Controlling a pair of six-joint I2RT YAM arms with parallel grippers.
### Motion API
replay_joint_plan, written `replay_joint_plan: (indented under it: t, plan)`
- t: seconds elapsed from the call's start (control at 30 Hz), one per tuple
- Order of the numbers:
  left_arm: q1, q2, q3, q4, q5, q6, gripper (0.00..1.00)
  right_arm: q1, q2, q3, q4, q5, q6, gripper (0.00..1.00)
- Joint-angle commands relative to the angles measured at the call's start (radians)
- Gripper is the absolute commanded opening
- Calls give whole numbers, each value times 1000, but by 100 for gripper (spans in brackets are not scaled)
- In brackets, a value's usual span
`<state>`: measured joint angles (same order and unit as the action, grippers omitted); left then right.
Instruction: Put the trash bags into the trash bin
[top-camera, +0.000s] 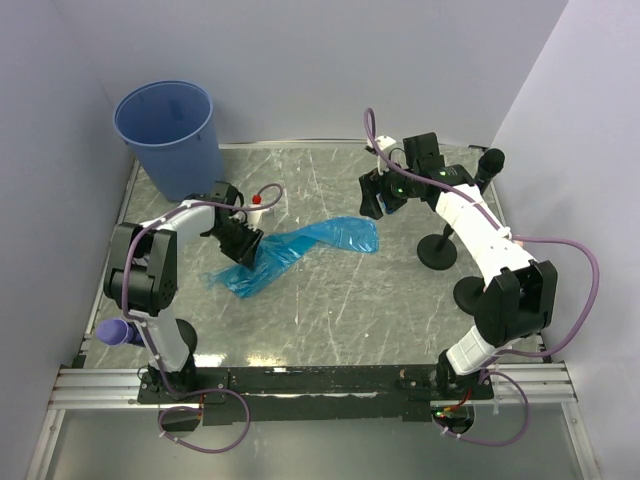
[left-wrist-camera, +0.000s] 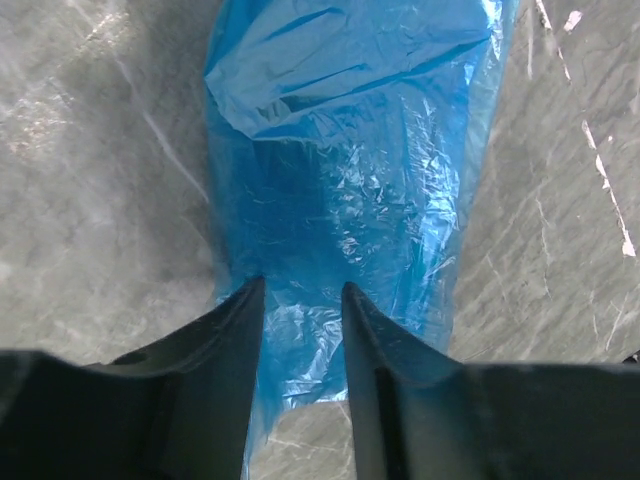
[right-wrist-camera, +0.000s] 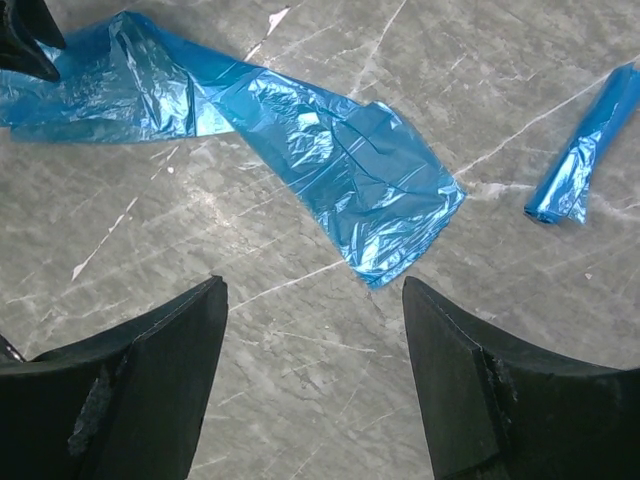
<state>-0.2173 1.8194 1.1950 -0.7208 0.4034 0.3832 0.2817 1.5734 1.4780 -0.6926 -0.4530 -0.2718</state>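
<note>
The trash bin (top-camera: 163, 130), a round blue bucket, stands at the table's far left corner. One bright blue trash bag (top-camera: 300, 245) lies flattened across the table's middle. My left gripper (top-camera: 243, 246) sits low over the bag's left part; in the left wrist view its jaws (left-wrist-camera: 300, 290) stand a little apart, with the bag (left-wrist-camera: 350, 180) lying under and between them. My right gripper (top-camera: 378, 196) hovers open near the bag's right end (right-wrist-camera: 400, 225), fingers (right-wrist-camera: 315, 290) wide and empty. A second, rolled-up trash bag (right-wrist-camera: 575, 165) lies to the right of it.
A small white camera mount with a red tip sits on the left gripper. Two round black bases (top-camera: 437, 252) (top-camera: 470, 295) sit under the right arm. White walls close in on the left, back and right.
</note>
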Motion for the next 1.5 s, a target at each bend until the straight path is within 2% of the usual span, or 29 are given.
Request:
replay_joint_plan:
  t: [0.0, 0.1, 0.2, 0.23, 0.37, 0.5, 0.63, 0.77, 0.83, 0.87, 0.93, 1.03, 1.1, 1.23, 1.27, 1.3, 1.4, 1.43, 1.47]
  plan:
    - [-1, 11, -5, 21, 48, 20, 34, 11, -27, 7, 13, -3, -27, 77]
    - [-1, 35, 12, 21, 93, -15, 24, 14, -20, 13, 8, -7, -30, 77]
    - [-1, 41, 26, 21, 149, -52, 3, 16, -16, 19, -1, -9, -43, 77]
    - [-1, 35, 28, 24, 162, -62, 1, 17, -16, 19, -1, -15, -47, 77]
    - [-1, -57, 15, 78, 299, -96, 1, 30, -1, 19, -4, -99, -90, 74]
    - [1, -192, -23, 161, 396, -135, 1, 97, 11, -10, 25, -242, -269, 75]
    - [6, -305, -81, 189, 430, -113, 1, 220, 74, -32, 131, -211, -440, 77]
    - [19, -391, -97, 149, 446, -106, 1, 289, 249, 135, 122, -223, -468, 77]
    - [24, -423, -92, 136, 401, -131, 1, 309, 331, 207, 120, -245, -448, 77]
    - [27, -431, -86, 135, 343, -168, 3, 319, 365, 225, 134, -230, -440, 77]
    - [39, -437, -71, 123, 180, -266, 28, 339, 448, 258, 168, -205, -428, 78]
    - [85, -446, -49, 77, 120, -349, 45, 361, 552, 327, 168, -144, -429, 78]
    - [108, -466, -54, 69, 85, -377, 51, 372, 614, 364, 180, -90, -435, 78]
    - [139, -496, -77, 76, 54, -438, 52, 379, 691, 415, 185, -21, -475, 75]
    - [148, -502, -87, 81, 49, -451, 52, 379, 704, 419, 191, -10, -481, 71]
    - [157, -506, -90, 87, 51, -464, 52, 381, 720, 427, 186, 6, -490, 61]
    - [176, -505, -109, 103, 84, -468, 53, 379, 735, 479, 119, 14, -527, 15]
    - [176, -502, -113, 106, 113, -443, 54, 379, 717, 491, 87, -1, -541, 7]
    - [177, -499, -120, 112, 141, -404, 54, 378, 683, 481, 71, -15, -556, 3]
